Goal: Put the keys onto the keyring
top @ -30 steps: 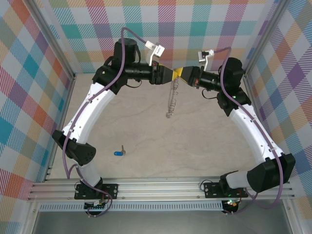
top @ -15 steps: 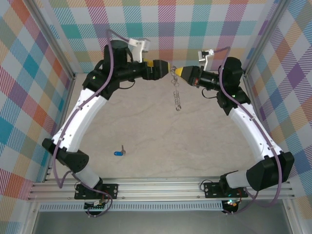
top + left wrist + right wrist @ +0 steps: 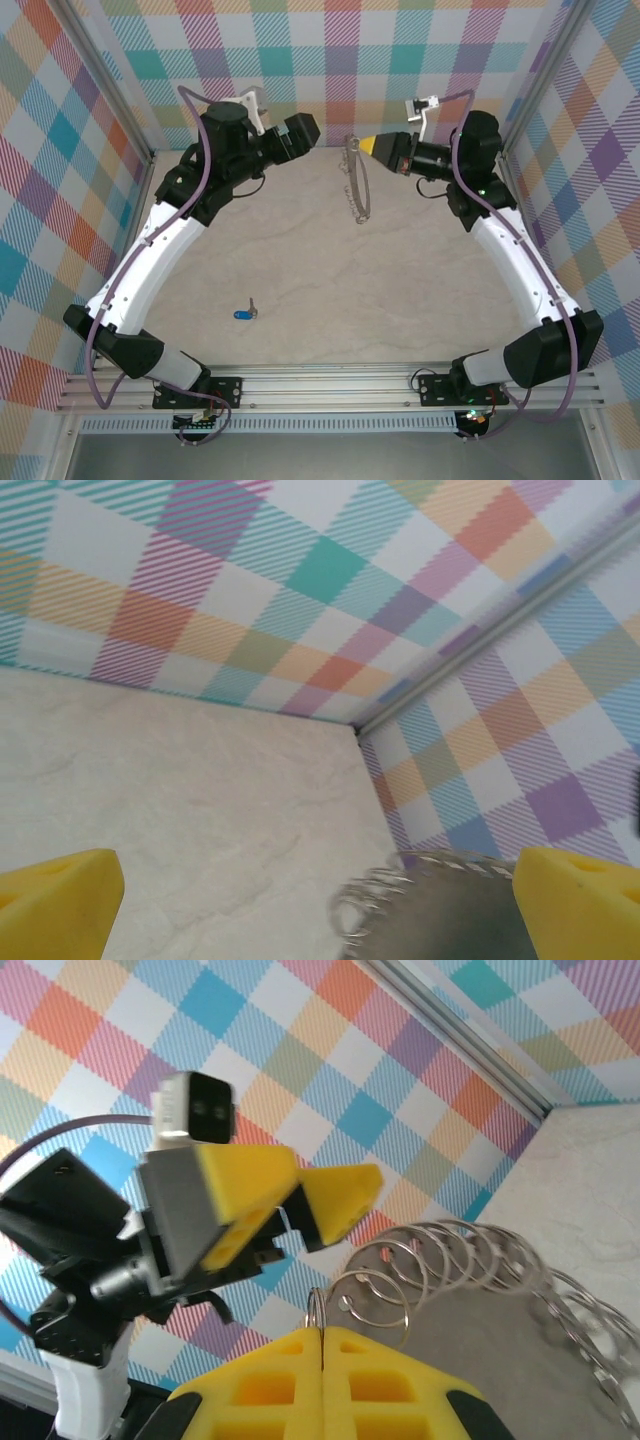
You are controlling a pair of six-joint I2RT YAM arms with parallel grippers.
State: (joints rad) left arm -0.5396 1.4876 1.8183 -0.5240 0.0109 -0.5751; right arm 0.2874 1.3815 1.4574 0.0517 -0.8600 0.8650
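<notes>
The right gripper [image 3: 362,143] is pinched fully closed on the top edge of the keyring [image 3: 360,215]. The ring hangs straight down from the fingertips, above the counter [image 3: 300,260], as a long thin loop with a bumpy outline. In the right wrist view the two yellow fingers of this gripper [image 3: 322,1355] meet with no gap between them. A wire of the keyring [image 3: 450,1260] is caught in the seam, and the rest of the ring curls away to the right of the fingertips as a row of small linked coils.

The left gripper [image 3: 308,130] is spread wide and holds nothing. It sits at about the same height as the right gripper, facing it, and is clear of the ring on the ring's far side from the right fingertips. The right wrist view looks across at it [image 3: 300,1200] and shows its yellow fingers parted. In its own wrist view the left gripper [image 3: 320,905] has one finger at each lower corner. The keyring [image 3: 420,865] is a blurred grey arc low between them, nearer the right-hand finger. It appears not to touch either finger, though the blur makes that hard to confirm.

The key [image 3: 243,313], with its blue head, lies flat on the counter. It is well below both grippers, near the base of the left arm, and apart from the ring.
</notes>
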